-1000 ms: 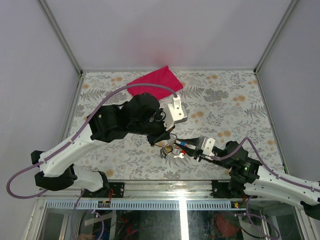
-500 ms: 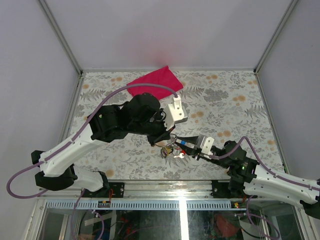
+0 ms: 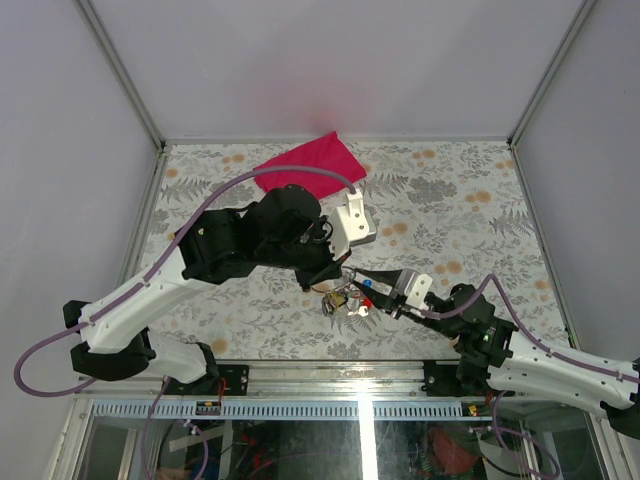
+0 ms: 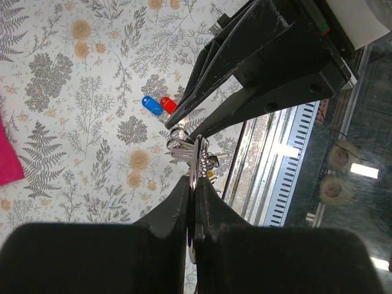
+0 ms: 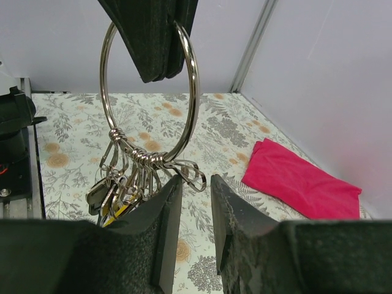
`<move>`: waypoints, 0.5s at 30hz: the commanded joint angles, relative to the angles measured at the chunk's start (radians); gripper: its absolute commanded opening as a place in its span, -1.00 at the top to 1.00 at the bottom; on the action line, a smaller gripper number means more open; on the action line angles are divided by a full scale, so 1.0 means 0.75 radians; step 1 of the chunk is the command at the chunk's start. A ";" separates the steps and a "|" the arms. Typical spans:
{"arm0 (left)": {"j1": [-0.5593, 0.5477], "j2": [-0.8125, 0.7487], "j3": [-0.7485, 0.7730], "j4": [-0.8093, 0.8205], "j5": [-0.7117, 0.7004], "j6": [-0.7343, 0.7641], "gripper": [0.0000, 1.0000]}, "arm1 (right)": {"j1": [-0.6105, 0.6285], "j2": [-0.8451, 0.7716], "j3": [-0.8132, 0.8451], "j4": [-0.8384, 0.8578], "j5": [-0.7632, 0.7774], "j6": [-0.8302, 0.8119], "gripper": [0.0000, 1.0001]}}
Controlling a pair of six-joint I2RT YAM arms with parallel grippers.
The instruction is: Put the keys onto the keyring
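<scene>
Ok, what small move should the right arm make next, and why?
Probably move the right gripper slightly to the wire loops on the keyring and close on them. Its fingers are open and empty beside the keyring, which the left gripper pinches upright, while the red key and blue key lie on the table.
</scene>
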 commanded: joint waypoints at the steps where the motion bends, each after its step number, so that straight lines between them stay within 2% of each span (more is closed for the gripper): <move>1: -0.011 0.006 0.049 0.027 0.027 0.006 1.00 | 0.005 -0.030 -0.002 0.118 0.056 -0.014 0.37; 6: -0.013 0.009 0.050 0.026 0.024 0.003 1.00 | 0.006 -0.043 -0.008 0.118 0.068 -0.021 0.36; 15: -0.017 0.016 0.060 0.027 0.025 0.000 1.00 | 0.006 -0.035 -0.010 0.127 0.052 -0.025 0.21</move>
